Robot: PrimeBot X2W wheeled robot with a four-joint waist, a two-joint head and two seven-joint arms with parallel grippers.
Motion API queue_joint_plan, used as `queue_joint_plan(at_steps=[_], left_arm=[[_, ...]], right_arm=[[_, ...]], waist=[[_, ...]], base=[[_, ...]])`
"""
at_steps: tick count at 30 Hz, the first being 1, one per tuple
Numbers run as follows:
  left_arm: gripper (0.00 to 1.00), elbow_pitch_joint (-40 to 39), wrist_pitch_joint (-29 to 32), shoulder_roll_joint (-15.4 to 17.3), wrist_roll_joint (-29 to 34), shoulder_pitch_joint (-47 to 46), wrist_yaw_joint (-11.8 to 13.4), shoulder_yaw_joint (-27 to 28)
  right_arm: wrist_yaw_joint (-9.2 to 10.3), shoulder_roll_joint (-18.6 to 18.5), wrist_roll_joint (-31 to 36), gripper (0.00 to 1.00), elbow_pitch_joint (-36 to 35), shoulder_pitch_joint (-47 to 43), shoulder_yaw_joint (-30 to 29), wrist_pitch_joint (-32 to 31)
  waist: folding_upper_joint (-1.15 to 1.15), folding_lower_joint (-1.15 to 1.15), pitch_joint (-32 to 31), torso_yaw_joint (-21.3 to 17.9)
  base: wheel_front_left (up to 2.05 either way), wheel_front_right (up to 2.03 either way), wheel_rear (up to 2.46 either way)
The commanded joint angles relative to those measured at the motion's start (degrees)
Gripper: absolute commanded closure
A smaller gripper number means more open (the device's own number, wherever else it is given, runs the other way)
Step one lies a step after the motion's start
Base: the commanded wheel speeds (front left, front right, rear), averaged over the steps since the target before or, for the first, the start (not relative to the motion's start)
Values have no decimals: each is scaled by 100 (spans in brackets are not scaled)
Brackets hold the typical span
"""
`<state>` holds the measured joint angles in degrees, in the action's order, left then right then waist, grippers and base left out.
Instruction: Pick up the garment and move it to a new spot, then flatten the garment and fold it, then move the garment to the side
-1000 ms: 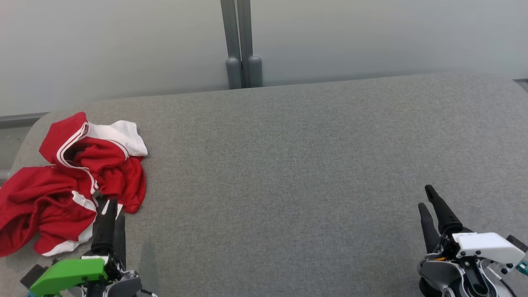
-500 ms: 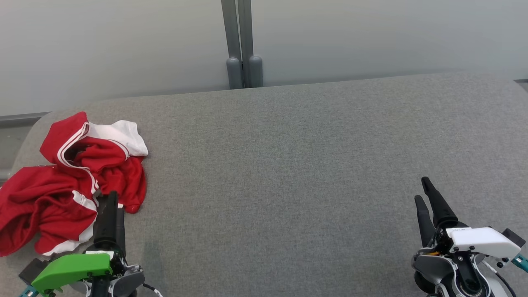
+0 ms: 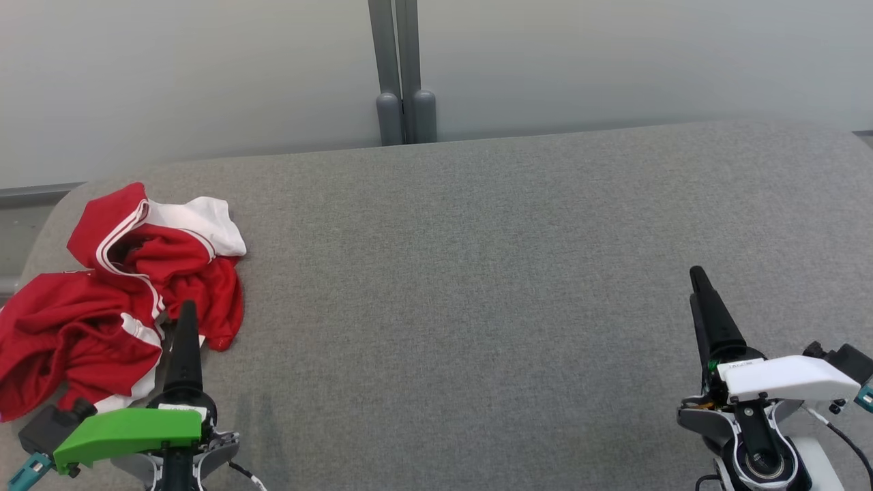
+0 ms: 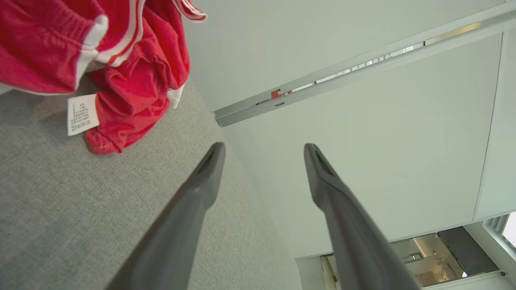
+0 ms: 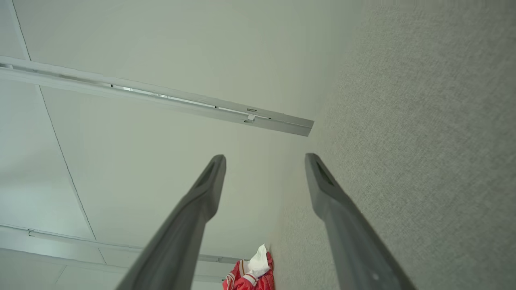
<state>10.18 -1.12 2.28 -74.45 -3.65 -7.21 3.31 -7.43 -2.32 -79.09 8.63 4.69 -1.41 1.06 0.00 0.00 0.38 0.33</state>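
Both gape empty: left pincer just beside the crumpled red-and-white garment at the table's left edge, apparently to grab it; right pincer well apart.

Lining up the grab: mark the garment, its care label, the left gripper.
garment [image 3: 75, 320], head view, red crumpled middle.
care label [image 4: 82, 114], left wrist view, centre of white tag.
left gripper [image 4: 264, 147], left wrist view, midway between fingertips.
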Motion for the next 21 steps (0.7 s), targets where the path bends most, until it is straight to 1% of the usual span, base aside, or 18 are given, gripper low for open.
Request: queue_joint_plan(at_steps=[1,10,17,21], left_arm=[[0,-130,-58,38,174,-132,5,-30],[0,-254,-239,43,1213,-143,53,-137],[0,-334,-377,47,2315,-139,171,-286],[0,-346,-445,50,2826,-127,257,-352]], right_arm=[[-4,-46,336,0,-178,164,36,63],[-4,-67,1552,0,-395,171,188,244],[-5,-69,2555,0,-410,148,196,381],[-5,-74,3151,0,-336,139,232,452]], waist=[[0,0,5,2],[0,0,31,10],[0,0,60,17],[0,0,55,25]], base=[[0,0,0],[0,0,0],[0,0,0],[0,0,0]])
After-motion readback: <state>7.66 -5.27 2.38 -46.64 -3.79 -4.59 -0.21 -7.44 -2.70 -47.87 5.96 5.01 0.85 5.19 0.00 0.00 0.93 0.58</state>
